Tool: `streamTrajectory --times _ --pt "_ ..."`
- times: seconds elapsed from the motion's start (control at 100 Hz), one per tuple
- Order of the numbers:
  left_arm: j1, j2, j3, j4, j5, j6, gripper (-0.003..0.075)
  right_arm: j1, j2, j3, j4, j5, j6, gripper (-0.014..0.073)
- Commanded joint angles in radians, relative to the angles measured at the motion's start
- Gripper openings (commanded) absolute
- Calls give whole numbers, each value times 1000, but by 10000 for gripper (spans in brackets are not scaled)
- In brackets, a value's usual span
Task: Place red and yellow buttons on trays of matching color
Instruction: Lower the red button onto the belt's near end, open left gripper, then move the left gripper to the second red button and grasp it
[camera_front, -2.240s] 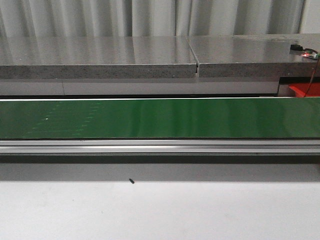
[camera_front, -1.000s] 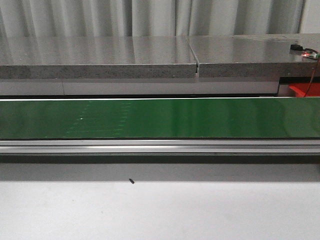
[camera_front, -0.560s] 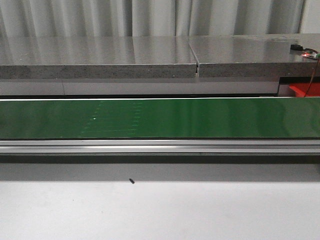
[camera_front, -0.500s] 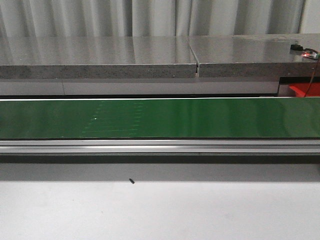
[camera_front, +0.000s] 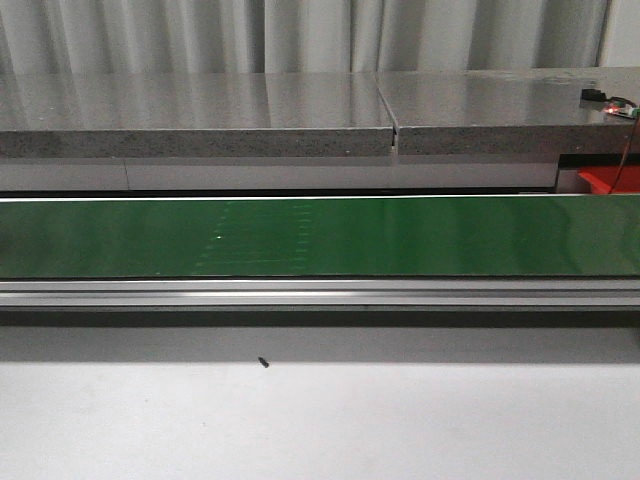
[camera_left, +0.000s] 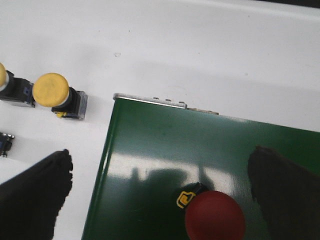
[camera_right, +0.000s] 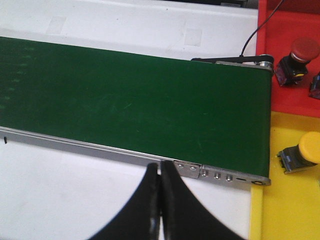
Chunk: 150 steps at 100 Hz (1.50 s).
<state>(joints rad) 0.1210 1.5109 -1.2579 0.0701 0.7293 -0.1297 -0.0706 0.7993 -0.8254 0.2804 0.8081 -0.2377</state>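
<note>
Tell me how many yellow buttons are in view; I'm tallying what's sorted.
3, possibly more out of frame. One yellow button lies on the yellow tray. A second yellow button lies on the white table beside the belt's end, and a third next to it is cut off by the picture's edge.

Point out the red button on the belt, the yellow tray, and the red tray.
red button (camera_left: 215, 218), left wrist view, domed cap.
yellow tray (camera_right: 290, 210), right wrist view, floor beside the yellow button.
red tray (camera_right: 287, 102), right wrist view, floor beside the red button.

A green conveyor belt (camera_front: 400, 236) crosses the white table (camera_front: 400, 420); behind the belt runs a grey stone counter (camera_front: 200, 115).
</note>
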Motion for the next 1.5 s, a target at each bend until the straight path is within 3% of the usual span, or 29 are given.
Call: streamTrajectory --times 0.0,0.49,0.66,1.49 --pt "21 -51 -38 12 -36 -1 691 2 -8 -26 19 -57 -6 -68" --pt "395 -44 -38 45 -104 -1 690 2 -8 -26 19 -57 -6 -68" --pt "477 13 -41 52 -146 -1 690 2 -8 -26 19 -57 -6 -68" --pt "468 450 -253 51 -150 24 690 2 -8 -26 19 -57 -6 -68"
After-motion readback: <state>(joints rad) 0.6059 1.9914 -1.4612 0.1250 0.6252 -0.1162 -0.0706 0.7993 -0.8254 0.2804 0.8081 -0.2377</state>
